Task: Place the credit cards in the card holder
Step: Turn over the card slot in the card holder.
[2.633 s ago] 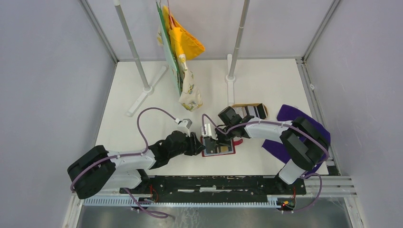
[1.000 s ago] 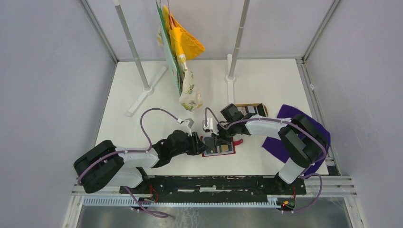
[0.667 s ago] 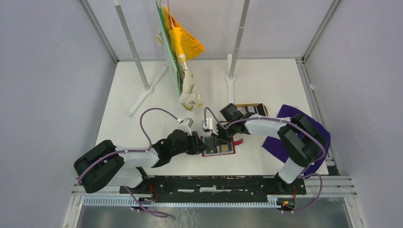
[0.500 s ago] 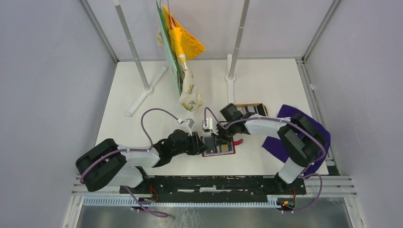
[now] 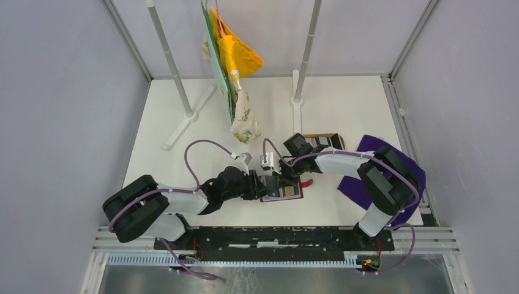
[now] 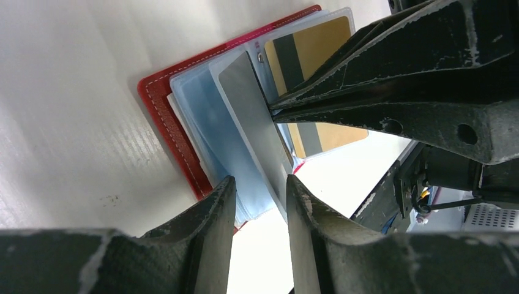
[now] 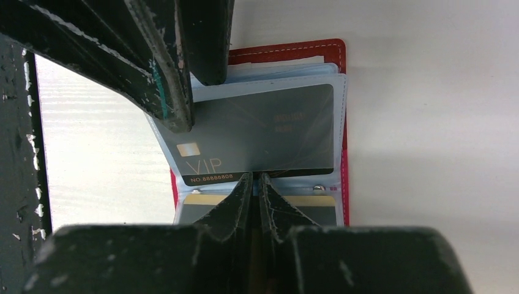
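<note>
Grey panel walls [image 5: 61,122] close in three sides of a white table [image 5: 343,104]. Two metal poles on white feet [image 5: 168,58] stand toward the back, with yellow, green and patterned cloths [image 5: 235,58] hanging between them. A crumpled purple cloth [image 5: 370,147] lies at the right edge, partly under the right arm [image 5: 343,165], and the left arm [image 5: 165,202] reaches in from the other side. Behind the right wrist sits a small brown wooden tray [image 5: 318,135]; the wrist cuts off its left end, and the striped things in it are too small to read. Near the front middle of the table the dark-red leather-like folding card holder [image 5: 281,199] lies open and flat, its clear bluish plastic leaves [image 6: 202,116] fanned out. One leaf holds a gold card with a black stripe [image 6: 318,67]. The right gripper [image 7: 253,177] is shut, its tips against the near edge of a black VIP card [image 7: 263,128], which lies across the top leaf. Plastic seems to cover its far part, but I cannot tell how deep it sits, and the gold print there is blurred. The left gripper [image 6: 261,182] stands with its fingers parted, the tips against the leaves at the card's corner and clamping nothing I can make out. From overhead both grippers crowd over the card holder and hide most of it.
</note>
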`<state>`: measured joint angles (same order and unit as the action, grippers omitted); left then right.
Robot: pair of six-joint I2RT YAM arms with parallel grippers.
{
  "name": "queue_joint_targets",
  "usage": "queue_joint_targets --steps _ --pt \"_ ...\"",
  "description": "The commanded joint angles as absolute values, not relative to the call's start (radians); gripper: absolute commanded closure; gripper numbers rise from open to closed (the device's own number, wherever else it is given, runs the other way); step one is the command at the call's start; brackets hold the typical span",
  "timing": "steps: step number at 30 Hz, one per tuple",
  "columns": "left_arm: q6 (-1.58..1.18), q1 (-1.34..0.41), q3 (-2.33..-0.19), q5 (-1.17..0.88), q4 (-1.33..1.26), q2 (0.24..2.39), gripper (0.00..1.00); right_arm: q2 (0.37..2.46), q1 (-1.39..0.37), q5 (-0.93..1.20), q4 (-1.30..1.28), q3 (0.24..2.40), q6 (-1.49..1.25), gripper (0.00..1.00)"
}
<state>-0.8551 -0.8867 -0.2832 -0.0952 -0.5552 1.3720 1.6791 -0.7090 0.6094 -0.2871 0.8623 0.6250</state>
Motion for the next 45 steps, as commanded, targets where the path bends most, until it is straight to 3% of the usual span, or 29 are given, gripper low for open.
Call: queue_joint_targets --steps 1,25,45 --pt "-0.881 -0.886 -0.319 -0.125 -0.625 1.362 0.58 1.689 -0.699 0.604 -0.323 0.880 0.637 0.88" --pt "-0.878 -0.885 -0.352 -0.161 -0.638 1.371 0.58 1.678 -0.681 0.656 -0.328 0.881 0.632 0.83" --pt "-0.874 -0.885 -0.405 -0.216 -0.668 1.422 0.46 1.555 -0.581 0.803 -0.337 0.882 0.607 0.72"
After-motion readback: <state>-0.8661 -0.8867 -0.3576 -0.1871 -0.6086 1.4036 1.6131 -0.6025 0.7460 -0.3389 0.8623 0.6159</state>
